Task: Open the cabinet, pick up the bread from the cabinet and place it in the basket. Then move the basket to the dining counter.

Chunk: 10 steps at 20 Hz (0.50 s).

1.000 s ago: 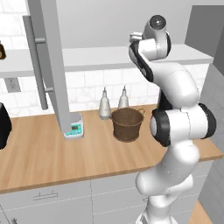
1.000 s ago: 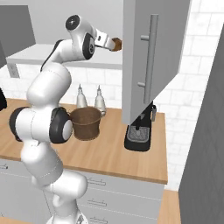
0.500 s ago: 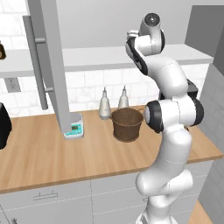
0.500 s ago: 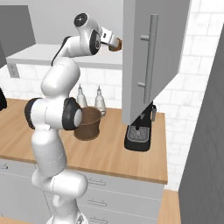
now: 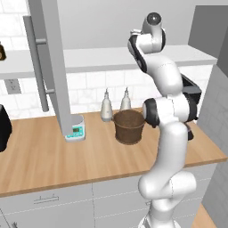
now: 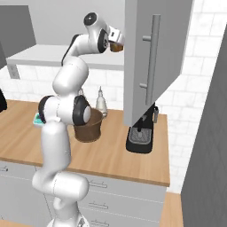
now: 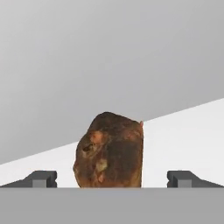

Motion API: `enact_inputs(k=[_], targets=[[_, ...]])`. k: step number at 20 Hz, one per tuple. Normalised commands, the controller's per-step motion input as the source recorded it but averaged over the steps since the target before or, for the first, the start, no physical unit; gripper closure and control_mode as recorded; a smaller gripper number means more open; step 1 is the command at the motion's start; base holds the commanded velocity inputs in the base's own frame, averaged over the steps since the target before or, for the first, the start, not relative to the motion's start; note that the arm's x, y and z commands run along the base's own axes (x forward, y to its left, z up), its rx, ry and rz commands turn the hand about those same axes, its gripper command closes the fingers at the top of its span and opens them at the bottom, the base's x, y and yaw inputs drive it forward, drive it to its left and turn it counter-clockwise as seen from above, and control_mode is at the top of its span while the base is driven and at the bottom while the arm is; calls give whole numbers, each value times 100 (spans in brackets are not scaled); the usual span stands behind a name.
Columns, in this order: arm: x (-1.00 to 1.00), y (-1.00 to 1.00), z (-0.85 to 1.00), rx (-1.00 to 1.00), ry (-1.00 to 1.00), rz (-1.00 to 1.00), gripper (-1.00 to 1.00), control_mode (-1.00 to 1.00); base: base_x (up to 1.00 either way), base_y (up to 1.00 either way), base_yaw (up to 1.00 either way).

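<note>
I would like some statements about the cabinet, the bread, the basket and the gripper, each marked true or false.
1. The cabinet doors are open. True.
2. The bread lies in the basket. False: it sits on the cabinet shelf, in front of the gripper.
3. The gripper is open, a fingertip on each side of the bread. True.
4. The basket stands on the dining counter. False: it stands on the tile-backed worktop.

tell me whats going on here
A white robot arm is reaching up into the open wall cabinet for the bread. Its claw is open, with the brown loaf sitting on the pale shelf between the fingertips, not yet gripped. The brown basket waits below on the wood worktop.
</note>
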Motion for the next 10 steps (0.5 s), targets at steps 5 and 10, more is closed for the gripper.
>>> enact_inputs(k=[5, 10], targets=[[48, -3, -21, 0, 1, 0, -100, -100, 0, 0, 0], [26, 0, -20, 0, 1, 0, 100, -100, 0, 0, 0]])
